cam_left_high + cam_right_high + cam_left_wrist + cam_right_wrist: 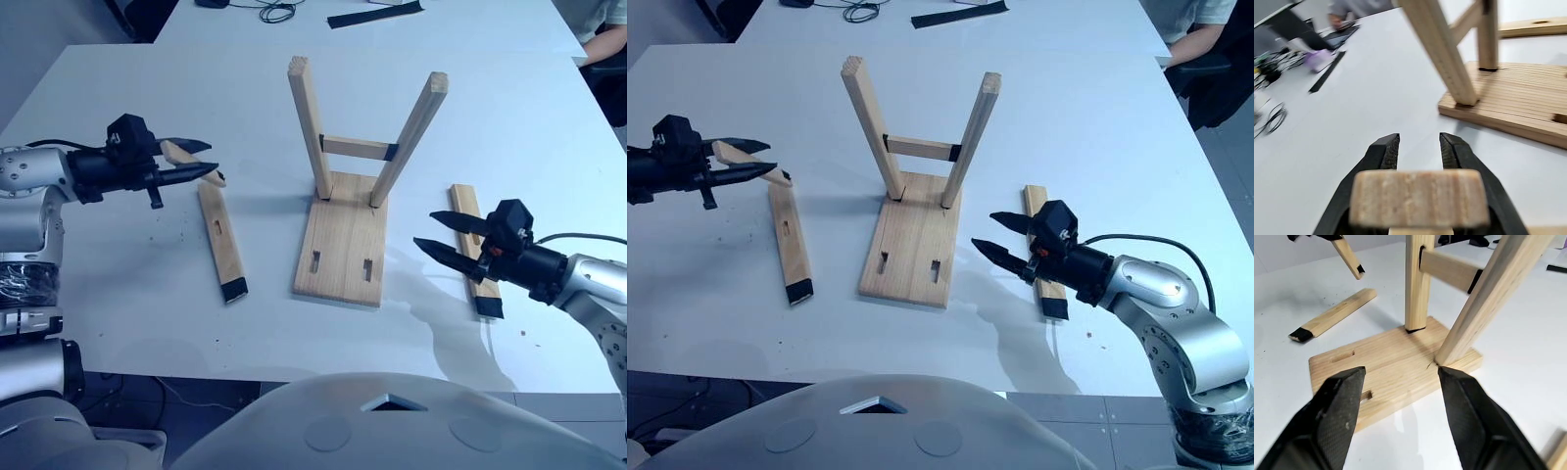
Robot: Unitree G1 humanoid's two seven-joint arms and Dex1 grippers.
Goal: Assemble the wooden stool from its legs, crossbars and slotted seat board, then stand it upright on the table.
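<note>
Status: seat board (338, 250) lies flat mid-surface, slots up; far-left leg (310, 127) and far-right leg (409, 137) stand in its far slots, splayed outward at the top and tied by the fitted crossbar (355, 148); near slots (315, 259) empty.

Left claw (211, 160) is clenched on the second crossbar (176, 151), held in the air toward the surface's left edge, above the far end of the left spare leg (221, 240); that leg lies flat just beside the board.

Right claw (424, 227) is released and holds nothing; it hangs low between the board and the right spare leg (464, 201), which lies flat toward the right edge.

Judgement: roughly half built; two legs and the held crossbar to fit, then the flip.

Risks:
- the crossbar sits deep between the left fingers (1386, 152) with most of its length sticking out; pushing its end into a leg could pivot it in the grip;
- nothing pins the board; a sweep of the wide-open right claw could shove it and rock the seated legs loose;
- the seated legs look held only by their slots; side load while adding parts could lever them out;
- seating both spare legs first may leave no room to get the crossbar in.
</note>
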